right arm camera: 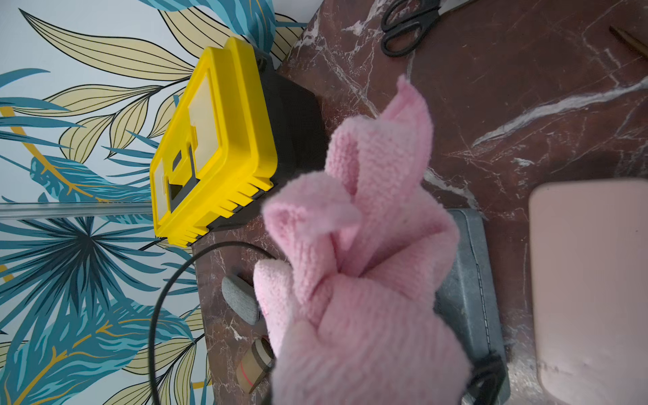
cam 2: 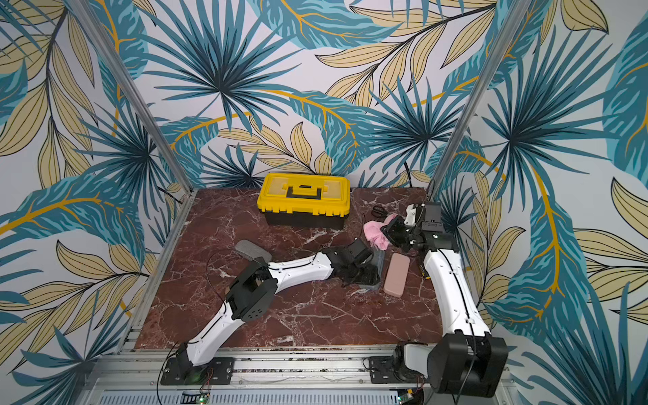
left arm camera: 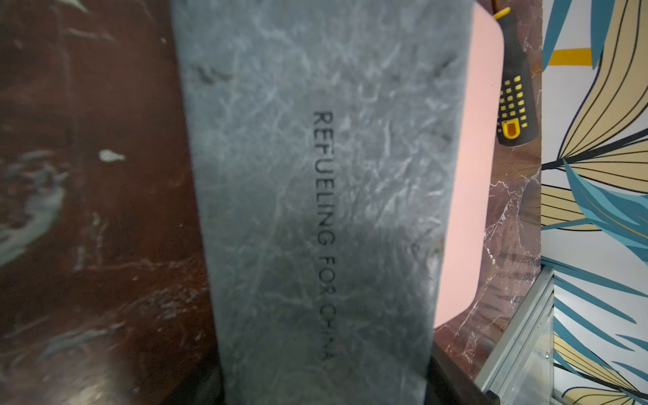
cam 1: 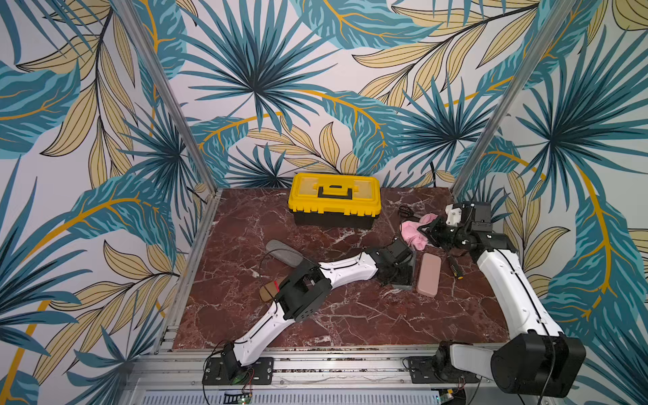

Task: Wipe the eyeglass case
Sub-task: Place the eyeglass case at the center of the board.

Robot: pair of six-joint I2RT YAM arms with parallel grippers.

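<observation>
The grey eyeglass case [left arm camera: 280, 193], stamped with dark lettering, lies flat on the marble table [cam 1: 315, 315] right of the middle. My left gripper [cam 1: 398, 277] sits over it, so only its edge [cam 1: 404, 287] shows in both top views. In the left wrist view the case fills the gap between the jaws, a dark finger [left arm camera: 452, 375] at each side; whether they press on it is unclear. My right gripper [cam 1: 429, 233] is shut on a bunched pink cloth [cam 1: 412, 231] [right arm camera: 368, 263], held just past the case's far end [right arm camera: 466, 280].
A pink hard case [cam 1: 429, 274] lies close beside the grey one. A black-and-yellow screwdriver [cam 1: 454, 267] is to its right, and scissors [cam 1: 406, 211] lie behind the cloth. A yellow toolbox [cam 1: 335, 200] stands at the back. A grey oval pouch [cam 1: 284, 253] and a cardboard roll [cam 1: 268, 292] lie left.
</observation>
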